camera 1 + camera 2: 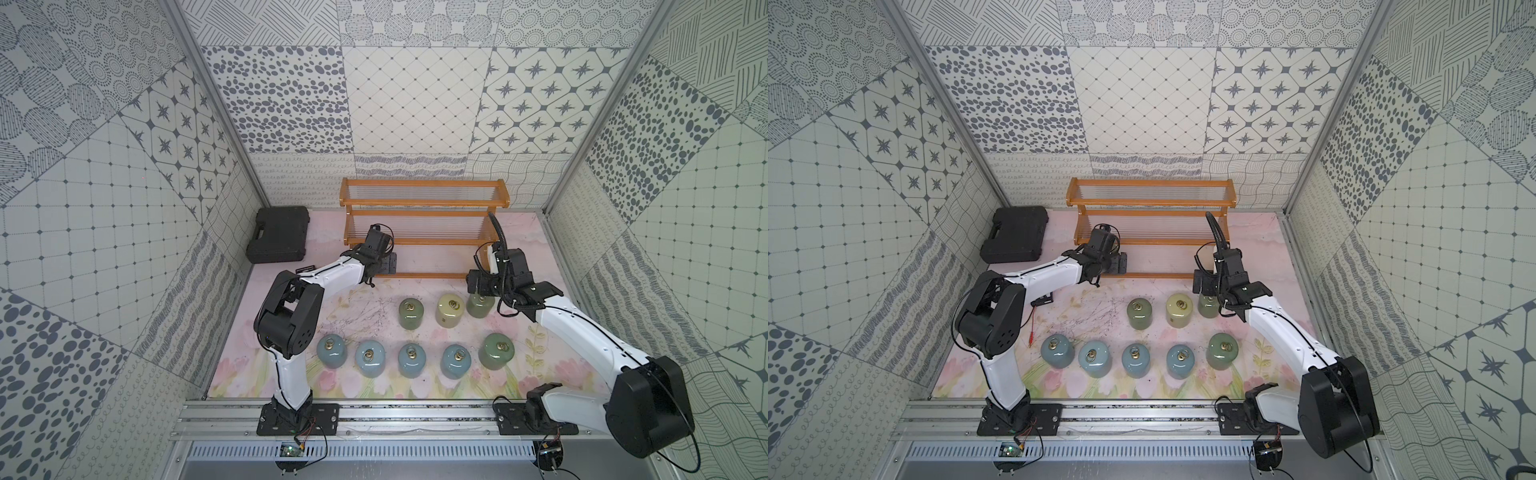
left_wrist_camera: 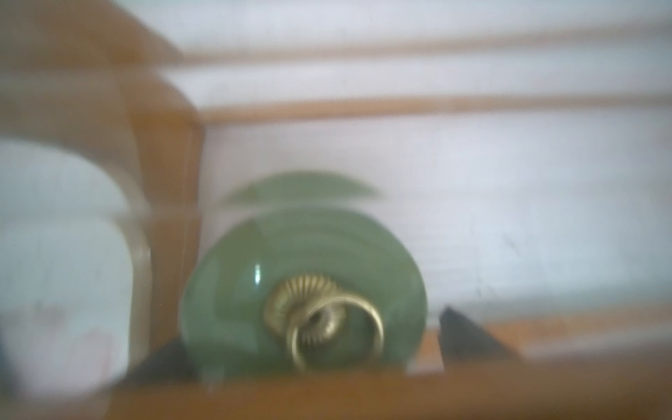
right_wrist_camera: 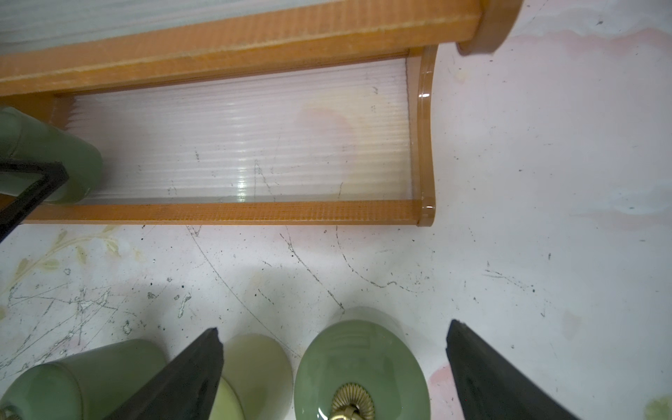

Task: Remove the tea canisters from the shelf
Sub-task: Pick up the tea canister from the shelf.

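The orange-brown shelf [image 1: 424,203] stands at the back of the table. One sage green tea canister [image 2: 302,283] stands at the left end of its lowest tier. My left gripper [image 2: 316,349] is open, a fingertip on each side of that canister's lid. In both top views the left gripper [image 1: 384,264] hides this canister. Several tea canisters stand on the table: a front row of light blue ones [image 1: 411,360] ending in a green one [image 1: 496,351], and behind them a green one [image 1: 411,313], a cream one [image 1: 450,309] and a green one [image 3: 360,367]. My right gripper [image 3: 332,327] hangs open over this last one.
A black plastic case [image 1: 279,239] lies at the back left, beside the shelf. The shelf's upper tiers hold nothing. Patterned walls close in the table on three sides. The arm bases sit on a metal rail [image 1: 415,415] along the front edge.
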